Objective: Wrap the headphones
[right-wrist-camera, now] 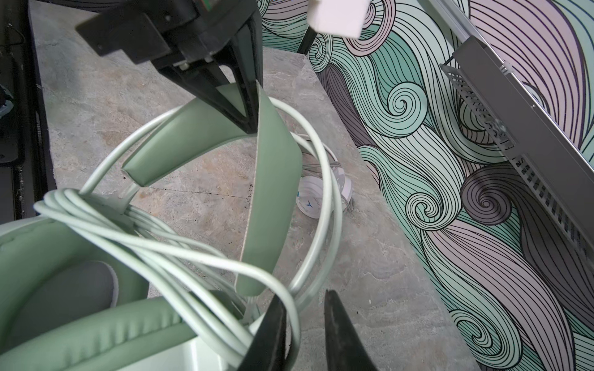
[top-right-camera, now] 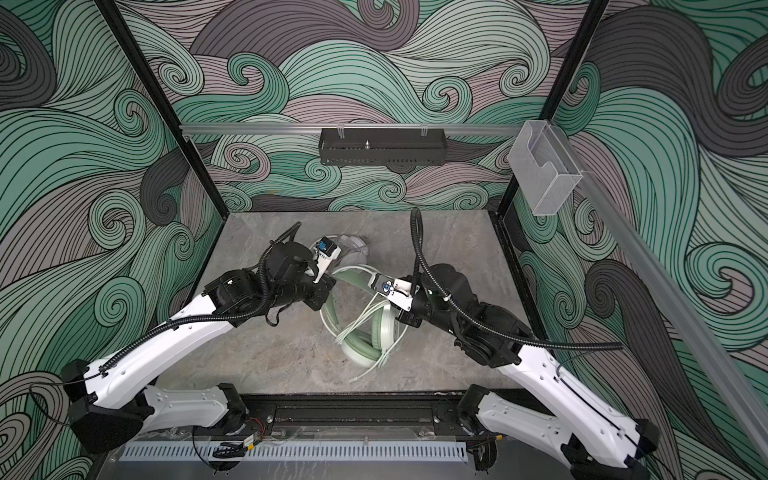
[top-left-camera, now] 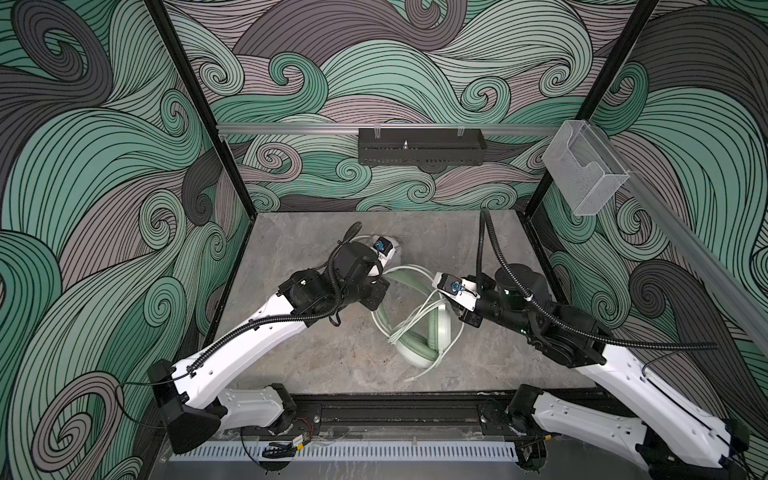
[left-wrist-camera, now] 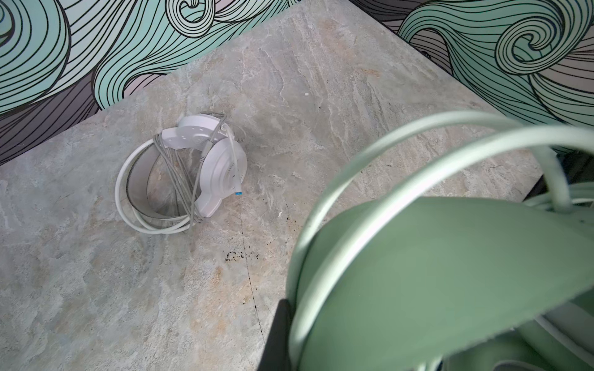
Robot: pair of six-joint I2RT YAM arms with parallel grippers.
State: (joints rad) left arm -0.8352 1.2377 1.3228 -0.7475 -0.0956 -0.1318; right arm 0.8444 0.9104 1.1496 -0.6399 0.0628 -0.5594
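Green headset (top-left-camera: 415,353) mid-table, headband (right-wrist-camera: 276,192) tilted up, cable (right-wrist-camera: 193,257) looped loosely over it; white headset (left-wrist-camera: 221,167) lies behind, already wrapped.

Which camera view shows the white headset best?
The left wrist view: the white headset lies whole and unobstructed on the table, its cable wound around it. In both top views the left arm hides most of it. In the right wrist view only part shows behind the green headset's band.

Grey stone tabletop (top-left-camera: 291,365), mint green headset (top-left-camera: 415,351) mid-table, white headset (left-wrist-camera: 221,163) behind
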